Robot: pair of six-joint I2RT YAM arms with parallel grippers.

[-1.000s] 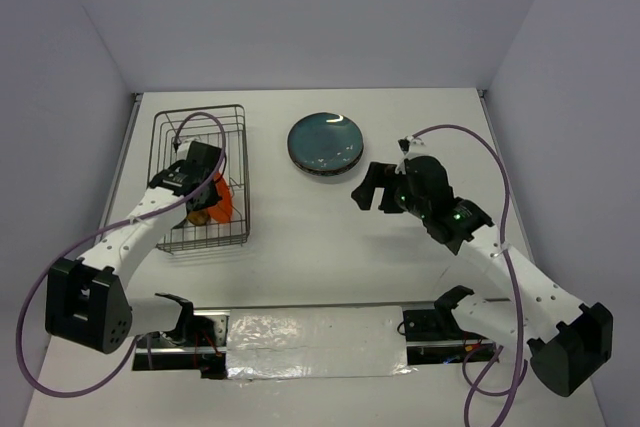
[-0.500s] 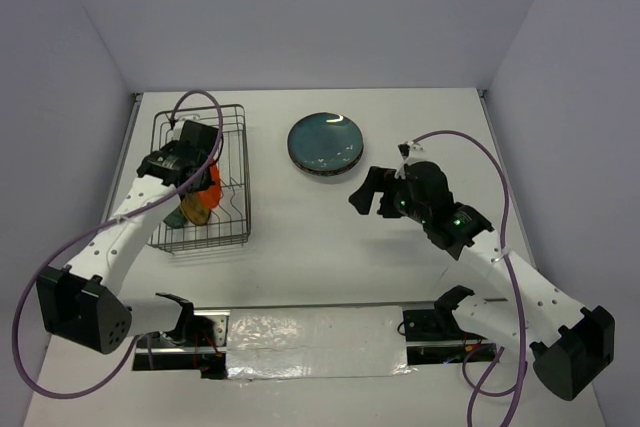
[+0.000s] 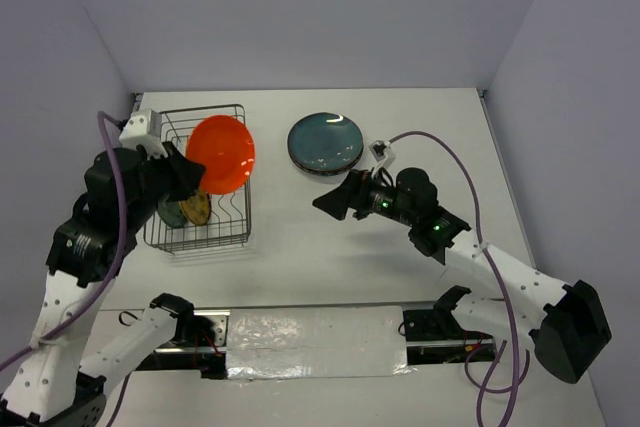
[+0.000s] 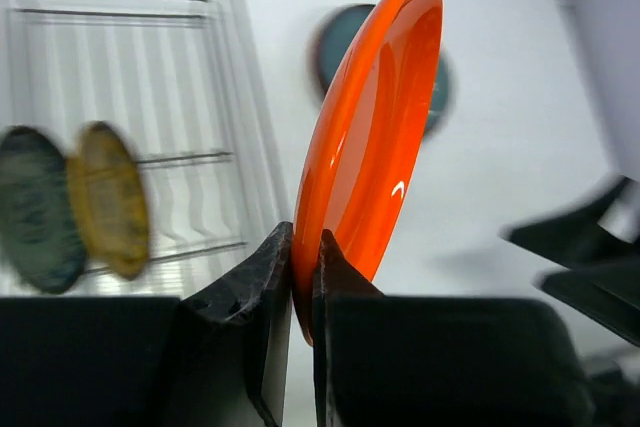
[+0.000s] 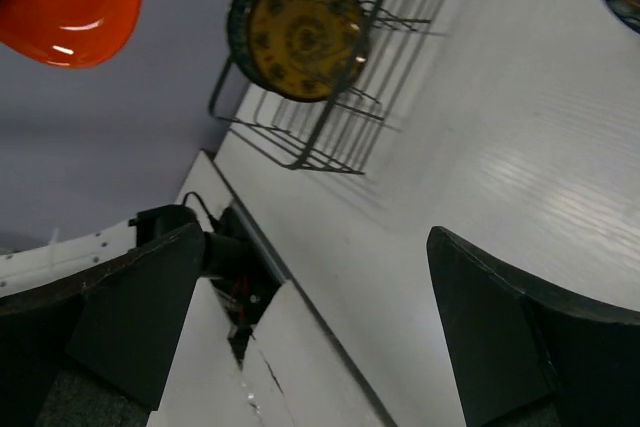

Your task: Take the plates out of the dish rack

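Aloft now: left gripper clamped on orange plate rim, plate tilted face-up above rack. Right gripper, jaws wide apart, faces it from right, near; teal stack on desk beyond.

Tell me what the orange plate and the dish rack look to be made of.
orange plate: probably glazed ceramic, though hard plastic cannot be ruled out. It is glossy, with sharp white highlights on a smooth, even surface.
dish rack: thin metal wire, silver-grey with a slight sheen. It is an open grid of slim straight rods.
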